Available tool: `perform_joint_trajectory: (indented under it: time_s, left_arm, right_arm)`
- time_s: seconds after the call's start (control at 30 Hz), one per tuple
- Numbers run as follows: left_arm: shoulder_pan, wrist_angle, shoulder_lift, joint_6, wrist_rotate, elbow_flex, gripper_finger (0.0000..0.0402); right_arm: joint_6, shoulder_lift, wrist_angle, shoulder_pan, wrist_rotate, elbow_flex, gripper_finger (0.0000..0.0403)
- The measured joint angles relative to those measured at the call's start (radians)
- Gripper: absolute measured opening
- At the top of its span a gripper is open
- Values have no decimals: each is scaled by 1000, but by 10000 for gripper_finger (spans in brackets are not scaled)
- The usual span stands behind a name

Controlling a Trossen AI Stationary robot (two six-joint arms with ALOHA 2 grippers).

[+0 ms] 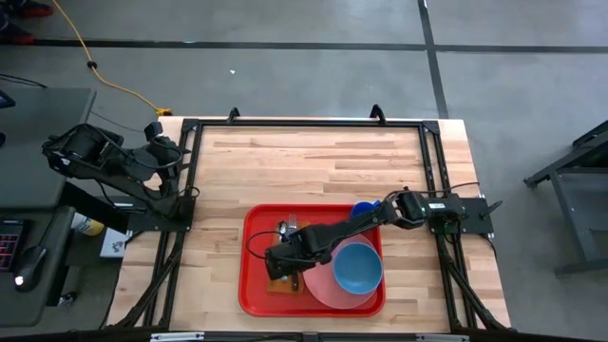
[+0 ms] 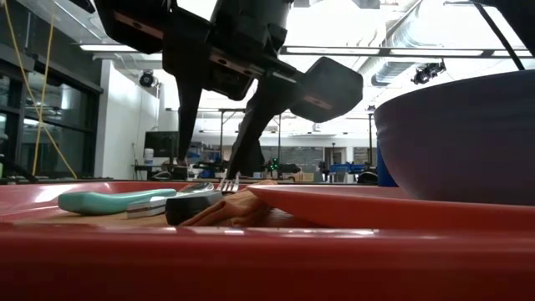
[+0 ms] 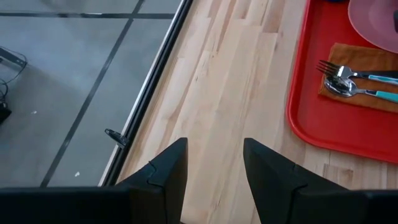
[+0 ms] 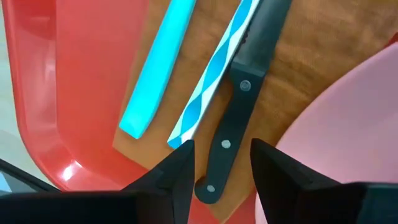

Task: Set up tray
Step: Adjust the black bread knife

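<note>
The red tray [image 1: 255, 285] lies on the wooden table near its front edge. On it sit a pink plate [image 1: 318, 287] with a blue bowl [image 1: 358, 268] on top, and an orange-brown napkin [image 4: 311, 56]. On the napkin lie a fork [image 3: 333, 67], a spoon [image 3: 342, 89] and a black-handled knife [image 4: 239, 99]. My right gripper [image 4: 221, 171] points down over the napkin, open, its fingers on either side of the knife handle's end with gaps showing. My left gripper [image 3: 214, 162] stands open, raised over the table's left edge.
A blue round thing [image 1: 362, 208] sits at the tray's far right corner, partly behind my right arm. A black frame [image 1: 304, 123] runs around the table's edges. Bare wood [image 1: 304, 161] stretches from the tray to the far edge.
</note>
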Motion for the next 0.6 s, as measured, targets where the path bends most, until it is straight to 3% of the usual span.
perform_joint_trajectory:
  time_s: [0.6]
  left_arm:
    - [0,0,0,0,-1,0,186]
  right_arm:
    - [-44,0,-13,-19,15,-1,134]
